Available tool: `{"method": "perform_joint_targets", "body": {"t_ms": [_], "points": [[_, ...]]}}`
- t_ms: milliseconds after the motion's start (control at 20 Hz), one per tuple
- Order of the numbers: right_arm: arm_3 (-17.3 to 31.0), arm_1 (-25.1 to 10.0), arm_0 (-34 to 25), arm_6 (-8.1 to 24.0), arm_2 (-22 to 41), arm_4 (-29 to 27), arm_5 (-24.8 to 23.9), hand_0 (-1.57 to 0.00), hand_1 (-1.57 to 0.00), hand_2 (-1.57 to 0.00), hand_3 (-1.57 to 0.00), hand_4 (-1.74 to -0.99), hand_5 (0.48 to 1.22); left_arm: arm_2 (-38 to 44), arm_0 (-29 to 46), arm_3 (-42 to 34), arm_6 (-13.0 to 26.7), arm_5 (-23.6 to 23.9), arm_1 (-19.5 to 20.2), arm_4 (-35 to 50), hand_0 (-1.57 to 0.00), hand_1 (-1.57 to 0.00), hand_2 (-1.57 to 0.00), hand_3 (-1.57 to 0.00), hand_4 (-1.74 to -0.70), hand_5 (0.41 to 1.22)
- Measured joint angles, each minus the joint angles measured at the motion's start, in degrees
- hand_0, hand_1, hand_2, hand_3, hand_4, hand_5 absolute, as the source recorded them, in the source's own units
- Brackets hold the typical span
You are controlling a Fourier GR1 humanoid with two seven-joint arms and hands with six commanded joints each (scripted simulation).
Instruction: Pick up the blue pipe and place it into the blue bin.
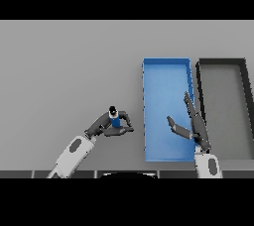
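Just one blue pipe [114,119] in left hand [113,125], one blue bin [166,67], one dark bin [222,62]

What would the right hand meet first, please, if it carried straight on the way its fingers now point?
Probably the blue bin's far right rim; the right hand points up-picture along that wall, though its height above it is unclear.

No text, labels or numbers can be read anywhere.

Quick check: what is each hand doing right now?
Left hand: shut on the blue pipe, beside the blue bin.
Right hand: open, fingers straight, over the bin, holding nothing.
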Motion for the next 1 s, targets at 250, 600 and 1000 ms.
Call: {"method": "perform_joint_targets", "body": {"t_ms": [250, 600, 1000], "points": [[0.8, 0.1, -1.0, 0.6, -0.1, -0.2, 0.0, 0.0, 0.0, 0.0, 0.0, -1.255, 0.616, -1.3, 1.1, -0.7, -3.6, 2.2, -0.6, -2.3, -1.33, -1.37, -1.39, -1.31, -1.65, 1.139], [0.0, -0.4, -0.6, 0.3, -0.4, -0.1, -0.1, 0.0, 0.0, 0.0, 0.0, -1.239, 0.629, -1.9, -0.6, -7.1, -4.2, 3.0, -1.3, -1.1, -1.52, -1.53, -1.53, -1.43, -1.71, 1.204], [0.5, -1.2, -0.5, -1.5, -0.6, 0.3, 0.3, 0.0, 0.0, 0.0, 0.0, -1.195, 0.635, -3.3, -3.9, -14.7, 2.6, 1.4, -0.6, 0.5, -1.56, -1.56, -1.56, -1.44, -1.73, 1.218]]}}
